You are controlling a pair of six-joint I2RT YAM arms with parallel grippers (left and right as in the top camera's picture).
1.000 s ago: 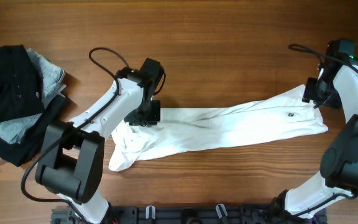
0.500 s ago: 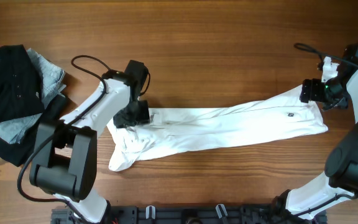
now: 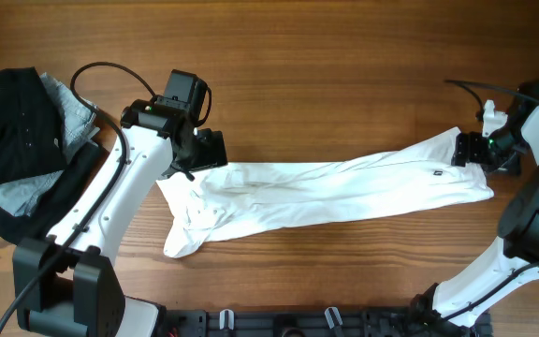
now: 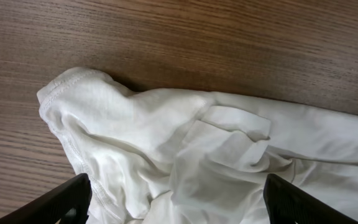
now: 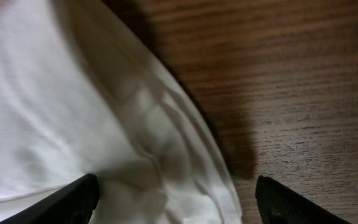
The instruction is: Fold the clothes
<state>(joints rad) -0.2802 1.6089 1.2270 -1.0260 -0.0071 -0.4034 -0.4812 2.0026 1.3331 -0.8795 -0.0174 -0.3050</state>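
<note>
**White shirt drawn out long, both arms open-jawed at its ends**

Black garment (image 3: 12, 122) and light blue-grey garment (image 3: 75, 110) lie heaped at the upper left edge of the overhead view. They are well apart from the work, probably set aside so they cannot tangle with the piece in hand.

Left of centre, the left gripper (image 3: 204, 154) sits at the near end of the white T-shirt (image 3: 344, 192). In its wrist view the fingers (image 4: 73, 194) show at the lower corners, spread wide. Crumpled cloth with a stitched edge (image 4: 61, 93) lies under and beyond them, and nothing is pinched. This end is the untidy one: the fabric is bunched and sags toward the lower left of the overhead frame.

Across the middle, the shirt stretches as a narrow, rumpled band on the wooden table (image 3: 344, 56), rising gently toward the right. I take it that the shape comes from a pull at both ends, which lengthens the shirt but does not spread it flat.

At the right edge, the right gripper (image 3: 471, 150) meets the shirt's far upper corner. Its wrist view also shows the jaws apart. White cloth fills the left of that frame and bare wood the right, so it straddles the hem and grips nothing.

With each arm at one end and neither holding, the folding seems barely begun. The shirt looks to need opening out flat first, and the bunched left end would be the harder place to get a clean hold.
</note>
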